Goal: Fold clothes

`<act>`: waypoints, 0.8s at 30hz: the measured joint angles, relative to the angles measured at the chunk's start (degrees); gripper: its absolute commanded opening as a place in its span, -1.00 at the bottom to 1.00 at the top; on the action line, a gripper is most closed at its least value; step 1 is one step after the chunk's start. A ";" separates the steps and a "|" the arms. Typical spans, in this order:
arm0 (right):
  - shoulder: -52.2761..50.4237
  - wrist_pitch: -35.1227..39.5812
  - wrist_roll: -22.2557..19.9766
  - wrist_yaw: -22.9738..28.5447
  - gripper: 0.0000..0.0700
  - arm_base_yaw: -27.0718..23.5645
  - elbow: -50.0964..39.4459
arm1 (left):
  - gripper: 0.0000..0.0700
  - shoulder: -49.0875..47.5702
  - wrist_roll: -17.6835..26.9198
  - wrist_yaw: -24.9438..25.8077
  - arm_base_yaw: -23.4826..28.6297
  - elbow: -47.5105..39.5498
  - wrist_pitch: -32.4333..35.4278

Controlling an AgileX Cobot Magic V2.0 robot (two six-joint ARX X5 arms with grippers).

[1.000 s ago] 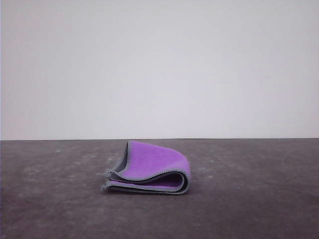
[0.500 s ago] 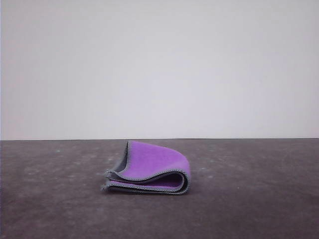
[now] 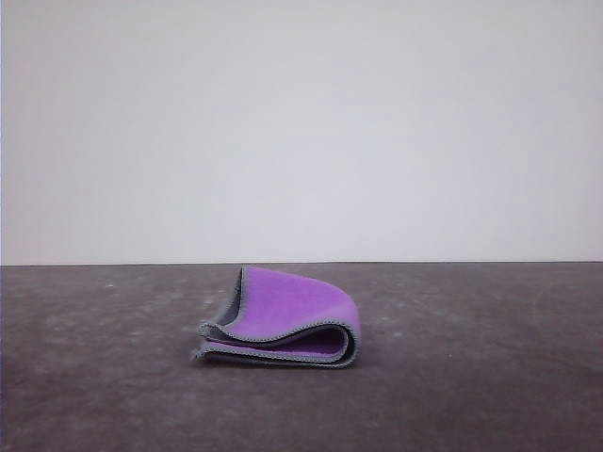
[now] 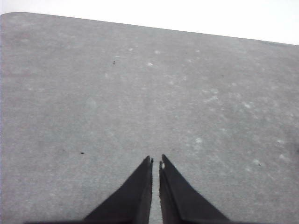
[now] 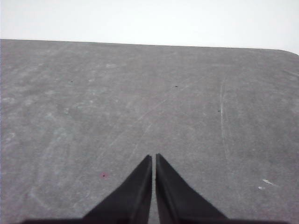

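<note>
Nothing is changed over the last 1 second: the small purple-and-charcoal soft cloth (image 3: 283, 325) lies folded mid-table (image 3: 471, 377), untouched. Left gripper (image 4: 155, 161) and right gripper (image 5: 153, 157) are clenched, empty; folding is judged complete.

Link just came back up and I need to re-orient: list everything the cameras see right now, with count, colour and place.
cloth: one, purple outside with dark grey inner face and light-grey hem, folded over, lying near the middle of the table in the front view.
table: one, dark grey, scuffed, under everything.
wall: one, plain white, behind the table.
left gripper: one, black, fingers nearly together, holding nothing, above bare table.
right gripper: one, black, fingers nearly together, holding nothing, above bare table.
</note>
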 measured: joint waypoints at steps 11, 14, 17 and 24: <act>0.00 0.00 0.02 0.00 -0.97 0.00 0.00 | -0.95 0.00 0.00 0.00 0.00 0.00 0.00; 0.00 0.01 0.02 0.00 -0.97 0.00 0.00 | -0.95 0.00 0.00 0.00 0.00 0.00 0.00; 0.00 0.01 0.02 0.00 -0.97 0.00 0.00 | -0.95 0.00 0.00 0.00 0.00 0.00 0.00; 0.00 0.00 0.02 0.00 -0.97 0.00 0.00 | -0.95 0.00 0.00 0.00 0.00 0.00 0.00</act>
